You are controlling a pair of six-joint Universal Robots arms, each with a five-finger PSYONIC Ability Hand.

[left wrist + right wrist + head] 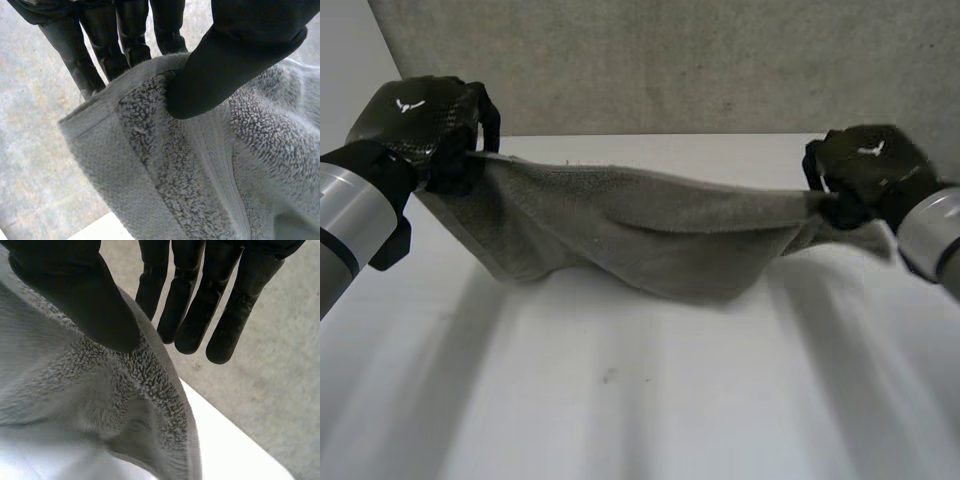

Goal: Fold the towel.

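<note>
Grey terry-cloth towel (650,240) hangs stretched between both hands above the white table (620,400). Its upper edge runs from 10 o'clock to 3 o'clock, and its middle sags toward 6. The left hand (415,125) pinches one end of that edge, thumb pressed onto the pile against the straight fingers (130,40) behind it. The right hand (865,170) pinches the other end the same way. The cloth looks soft, limp and light, and its loops should give good grip. It is probably best taken at the corners along the hemmed edge and drawn taut, so that the fold falls evenly.
</note>
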